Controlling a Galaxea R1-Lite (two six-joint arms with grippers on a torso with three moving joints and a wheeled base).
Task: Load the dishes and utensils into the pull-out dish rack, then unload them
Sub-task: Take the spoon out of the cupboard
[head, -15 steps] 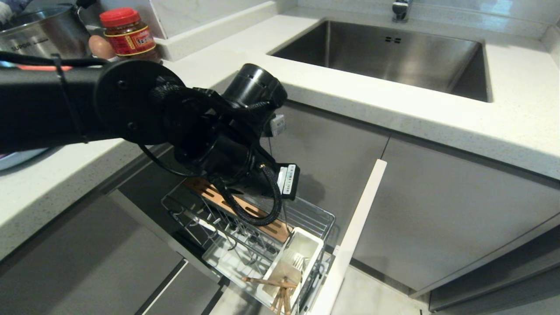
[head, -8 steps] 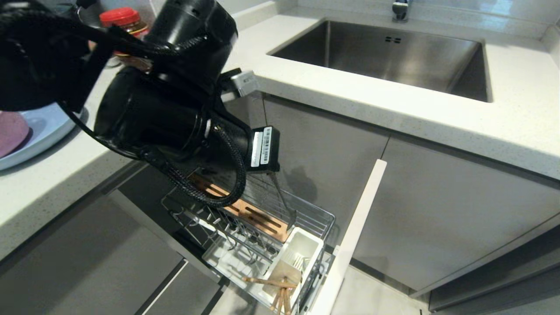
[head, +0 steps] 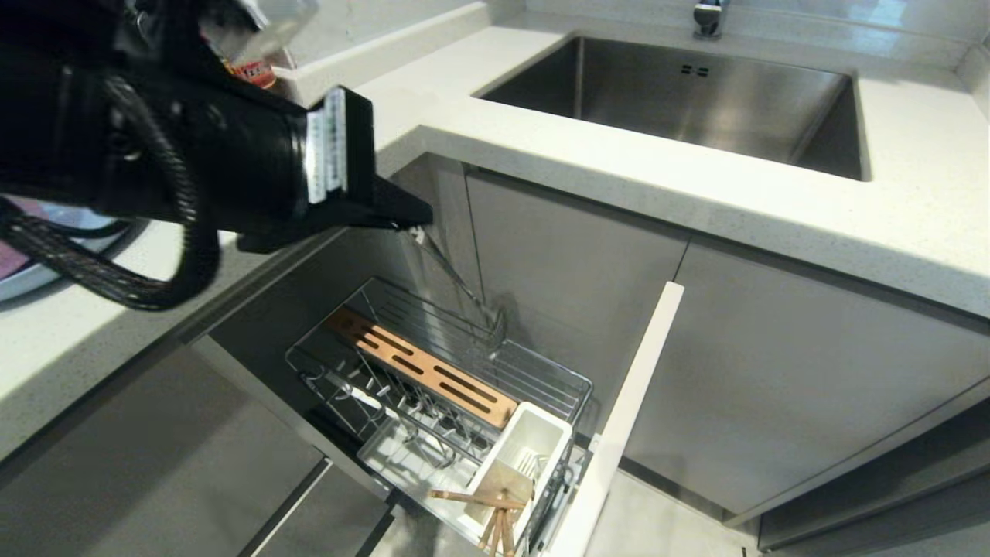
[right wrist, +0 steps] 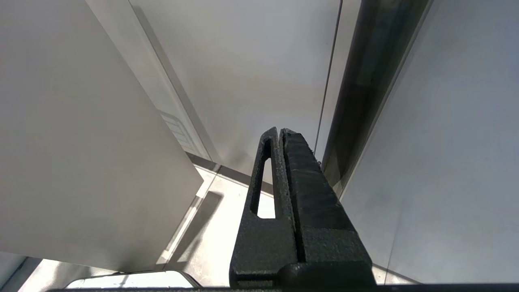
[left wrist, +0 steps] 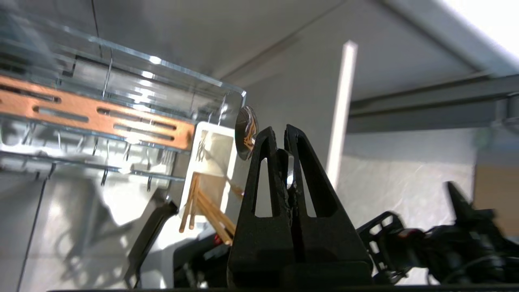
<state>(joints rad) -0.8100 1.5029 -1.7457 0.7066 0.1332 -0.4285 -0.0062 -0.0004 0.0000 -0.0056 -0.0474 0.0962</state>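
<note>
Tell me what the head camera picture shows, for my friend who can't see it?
The robot's left gripper holds a silver spoon by its handle, hanging over the pull-out dish rack. Wooden chopsticks stand in the rack's white cutlery cup. A steel sink sits in the white countertop above.

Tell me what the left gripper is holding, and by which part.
The left gripper holds the silver spoon by its handle end; the bowl hangs above the dish rack.

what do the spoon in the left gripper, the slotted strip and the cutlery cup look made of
Spoon: polished metal, probably steel; its bowl mirrors the scene in the left wrist view.
Slotted strip: looks like wood, warm matte brown.
Cutlery cup: white, smooth, likely plastic.
Left gripper: matte black, shut on the spoon.
</note>
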